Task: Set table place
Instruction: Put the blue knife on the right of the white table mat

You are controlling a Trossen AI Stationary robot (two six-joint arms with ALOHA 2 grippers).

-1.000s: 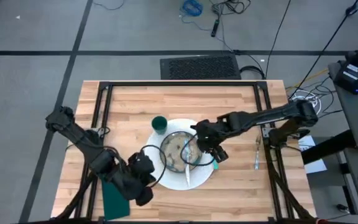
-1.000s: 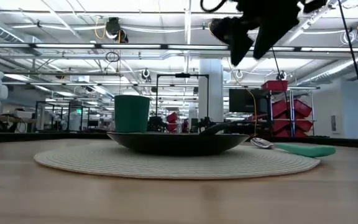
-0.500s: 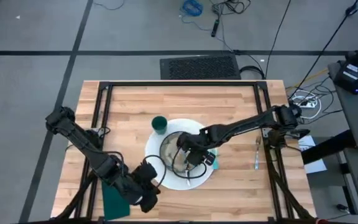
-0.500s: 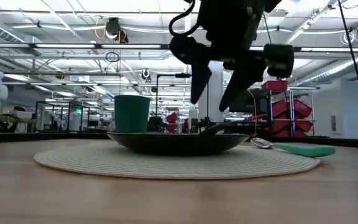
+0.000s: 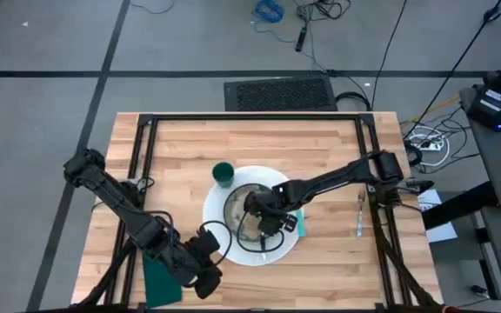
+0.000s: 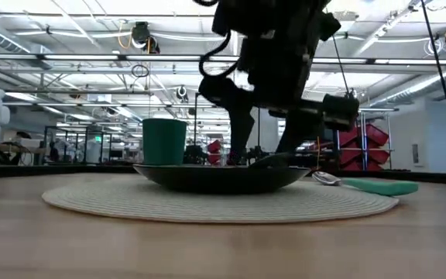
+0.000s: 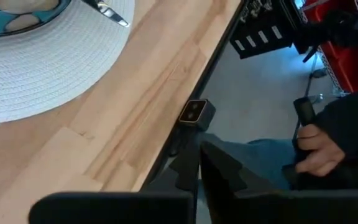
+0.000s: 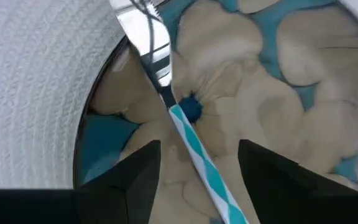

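Over the bowl (image 5: 252, 211) at the middle of the tabletop (image 5: 320, 148), we had the right gripper (image 8: 197, 155) spread wide astride a striped-handled knife (image 8: 194, 146). We judged it best to close squarely on that handle. The left gripper (image 5: 205, 276) waited near the front edge; whether it was spread, we cannot tell.

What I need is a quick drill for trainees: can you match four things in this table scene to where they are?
Things:
1. green cup
2. silver utensil
3. dark green cloth
4. right hand

Places:
a. partly under the left arm
b. over the bowl, fingers apart
c. at the placemat edge
d. on bare table wood, apart from the placemat

Pairs: 1-c, 2-d, 3-a, 4-b
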